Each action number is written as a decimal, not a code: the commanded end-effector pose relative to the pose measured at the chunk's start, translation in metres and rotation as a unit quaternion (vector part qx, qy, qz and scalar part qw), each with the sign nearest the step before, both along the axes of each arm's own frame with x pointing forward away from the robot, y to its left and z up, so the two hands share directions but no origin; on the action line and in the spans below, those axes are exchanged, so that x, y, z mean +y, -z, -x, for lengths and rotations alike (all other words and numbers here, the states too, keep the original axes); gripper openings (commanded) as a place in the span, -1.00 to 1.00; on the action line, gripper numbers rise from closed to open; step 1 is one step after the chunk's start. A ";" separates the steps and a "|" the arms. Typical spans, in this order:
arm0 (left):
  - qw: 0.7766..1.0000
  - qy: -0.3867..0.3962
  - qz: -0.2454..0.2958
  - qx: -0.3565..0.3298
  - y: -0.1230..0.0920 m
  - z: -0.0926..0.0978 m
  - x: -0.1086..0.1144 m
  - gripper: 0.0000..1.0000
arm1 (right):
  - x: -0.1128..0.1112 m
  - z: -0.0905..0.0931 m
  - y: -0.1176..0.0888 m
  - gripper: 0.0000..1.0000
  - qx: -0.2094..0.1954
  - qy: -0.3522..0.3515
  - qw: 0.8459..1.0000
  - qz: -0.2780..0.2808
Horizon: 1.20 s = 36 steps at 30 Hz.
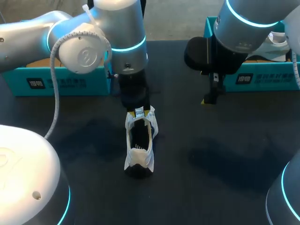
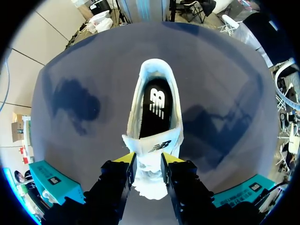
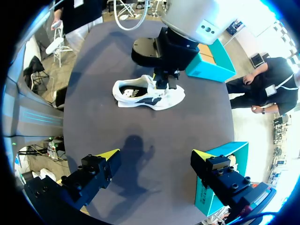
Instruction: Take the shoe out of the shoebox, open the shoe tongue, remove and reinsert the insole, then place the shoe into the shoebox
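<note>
Gripping the tongue: the left gripper (image 2: pixel 148 163) has its two yellow-tipped fingers closed from either side on the white tongue (image 2: pixel 149 177) of the shoe (image 1: pixel 139 145), with only the tongue's width between them
Place of the shoe: it stands on its sole around the middle of the dark table (image 1: pixel 220 159), outside both boxes, with the heel end toward the near edge in the head view and the toe end beneath the left gripper
Inside the shoe: the insole (image 2: pixel 156 105), black with a white mark, lies flat in the open mouth just ahead of the left gripper's fingers
State of the right gripper (image 3: pixel 155 154): its fingers are spread wide with nothing between them, and it hangs above bare table, well apart from the shoe and near the right shoebox (image 1: pixel 265 77)
At the back, left side: the left shoebox (image 1: pixel 61 83), teal, with brown cardboard showing inside
At the back, right side: the right shoebox is teal too, and something white shows in it, though what it is cannot be told
</note>
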<state>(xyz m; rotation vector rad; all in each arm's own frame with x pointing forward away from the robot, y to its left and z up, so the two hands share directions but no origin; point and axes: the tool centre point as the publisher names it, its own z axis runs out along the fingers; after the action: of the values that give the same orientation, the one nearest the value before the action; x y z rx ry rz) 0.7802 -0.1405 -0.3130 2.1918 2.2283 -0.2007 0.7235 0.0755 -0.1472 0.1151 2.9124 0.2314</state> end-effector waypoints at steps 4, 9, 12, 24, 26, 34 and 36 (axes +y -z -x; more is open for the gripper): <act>1.000 0.006 -0.006 0.008 0.001 0.001 0.007 -0.33 | 0.001 -0.001 0.001 1.00 0.001 0.000 1.000 0.000; 1.000 0.008 -0.005 0.008 -0.002 0.002 0.011 -0.33 | 0.001 -0.001 0.001 1.00 0.001 0.000 1.000 0.000; 1.000 0.012 -0.008 0.012 0.001 0.003 0.010 -0.33 | 0.001 -0.001 0.001 1.00 0.001 0.000 1.000 0.000; 0.999 0.028 -0.017 0.027 0.013 0.014 0.005 -0.35 | 0.001 -0.001 0.001 1.00 0.001 0.000 1.000 0.000; 0.999 0.029 -0.018 0.028 0.014 0.014 0.005 -0.36 | 0.001 -0.001 0.001 1.00 0.001 0.000 1.000 0.000; 1.000 0.013 0.006 0.011 0.001 0.000 0.003 -0.32 | 0.001 -0.001 0.001 1.00 0.001 0.000 1.000 0.000; 1.000 0.012 0.007 0.010 0.002 -0.001 0.001 -0.32 | 0.001 -0.001 0.001 1.00 0.001 0.000 1.000 0.000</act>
<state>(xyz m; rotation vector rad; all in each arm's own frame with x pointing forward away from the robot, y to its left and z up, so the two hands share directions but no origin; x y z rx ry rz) 0.7826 -0.1409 -0.3143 2.2231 2.2096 -0.2383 0.7235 0.0755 -0.1472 0.1150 2.9124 0.2314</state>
